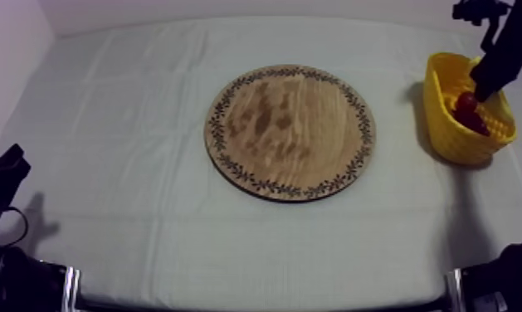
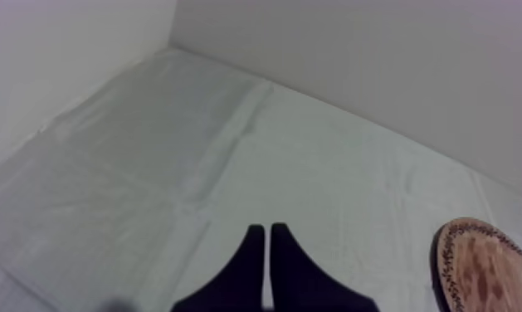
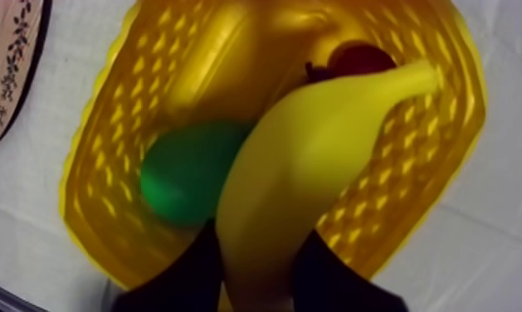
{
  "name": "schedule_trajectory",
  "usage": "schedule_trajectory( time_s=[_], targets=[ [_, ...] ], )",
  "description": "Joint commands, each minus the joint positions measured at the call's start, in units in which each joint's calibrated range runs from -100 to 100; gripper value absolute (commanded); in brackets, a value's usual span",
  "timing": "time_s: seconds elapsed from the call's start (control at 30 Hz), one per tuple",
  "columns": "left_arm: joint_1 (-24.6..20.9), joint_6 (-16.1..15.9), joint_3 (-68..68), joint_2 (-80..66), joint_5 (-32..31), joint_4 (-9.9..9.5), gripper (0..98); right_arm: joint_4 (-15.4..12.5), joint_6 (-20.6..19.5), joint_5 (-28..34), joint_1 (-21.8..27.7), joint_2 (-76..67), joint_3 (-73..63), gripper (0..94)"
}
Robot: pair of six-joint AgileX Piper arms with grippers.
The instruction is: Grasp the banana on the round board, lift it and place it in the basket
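The right jaws are holding the banana (image 3: 314,158) inside the yellow basket (image 3: 106,141), at the right side of the tabletop (image 1: 131,166).
The right arm (image 1: 500,50) is reaching down from the upper right into the basket, with the right jaws closed round one end of the banana. The banana is lying slantwise across the inside of the basket, its far tip near the rim. A green toy fruit (image 3: 189,170), kind unclear, is sitting just beside the banana and is partly hidden behind it. A small red fruit (image 3: 359,58) is lying beyond the banana by the far wall. The round wooden board (image 1: 290,131) is lying mid-tabletop, well apart from the basket. The left jaws are resting low at the left edge, pressed together on nothing.
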Motion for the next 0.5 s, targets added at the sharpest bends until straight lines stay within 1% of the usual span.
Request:
schedule_trajectory(
  time_s=[0.0, 0.13, 0.37, 0.47],
  targets=[
    [0.01, -0.01, 0.03, 0.0, -0.01, -0.02, 0.1, -0.13, -0.16, -1.19, 0.13, 1.15, -0.5, 12.9],
    [0.01, -0.01, 0.03, 0.0, -0.01, -0.02, 0.1, -0.35, -0.06, -2.26, 0.37, 2.76, -1.35, 26.0],
    [0.01, -0.01, 0.03, 0.0, -0.01, -0.02, 0.1, -0.06, -0.16, -3.17, 0.67, 3.77, -0.98, 56.8],
    [0.01, -0.01, 0.03, 0.0, -0.01, -0.02, 0.1, 0.03, -0.14, -3.3, 0.7, 3.73, -0.69, 67.4]
  ],
)
